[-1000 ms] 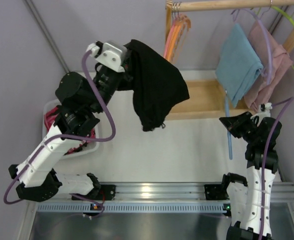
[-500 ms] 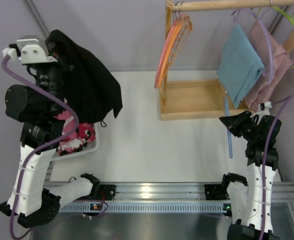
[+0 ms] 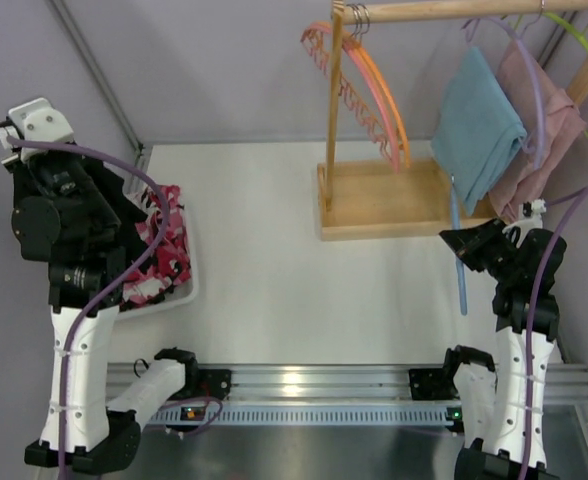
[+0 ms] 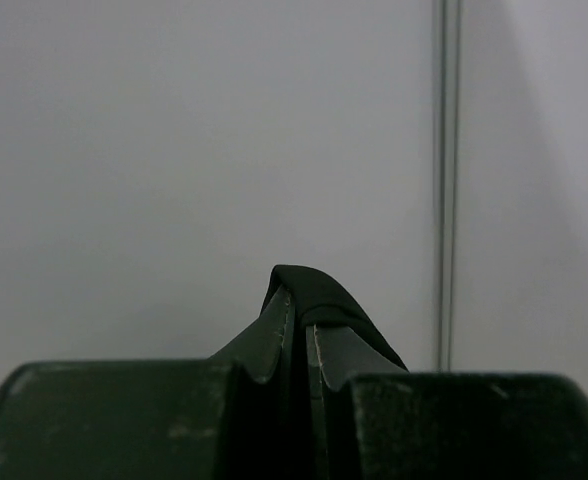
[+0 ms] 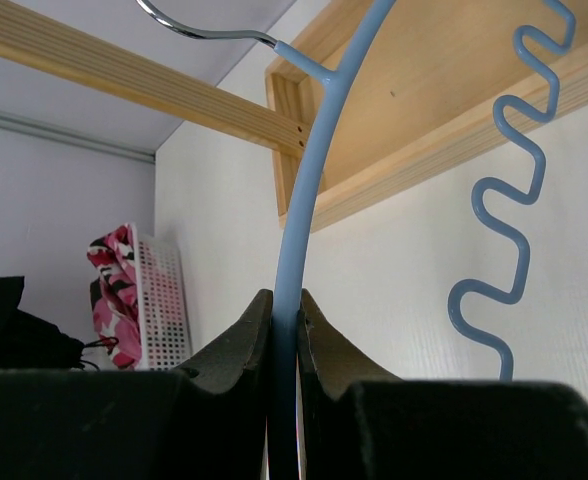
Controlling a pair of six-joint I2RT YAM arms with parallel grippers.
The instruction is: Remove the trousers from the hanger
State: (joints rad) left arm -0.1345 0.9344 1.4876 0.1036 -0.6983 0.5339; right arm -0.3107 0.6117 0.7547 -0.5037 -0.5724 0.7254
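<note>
My left gripper is shut on a fold of the plain black trousers, held up at the far left and facing the wall. In the top view its fingers are hidden under the wrist camera mount. The black cloth also shows at the left edge of the right wrist view. The pink, white and black camouflage trousers lie in the white basket. My right gripper is shut on a bare blue hanger, which hangs at the right in the top view.
A wooden rack with a top rail stands at the back. Orange and pink hangers hang on it, swung out. A blue towel and a pink towel hang at the right. A metal rail runs along the near edge.
My left arm has swung from the rack to the far left, carrying the black trousers above the basket. The empty orange and pink hangers have swung out. The right arm has not moved.
</note>
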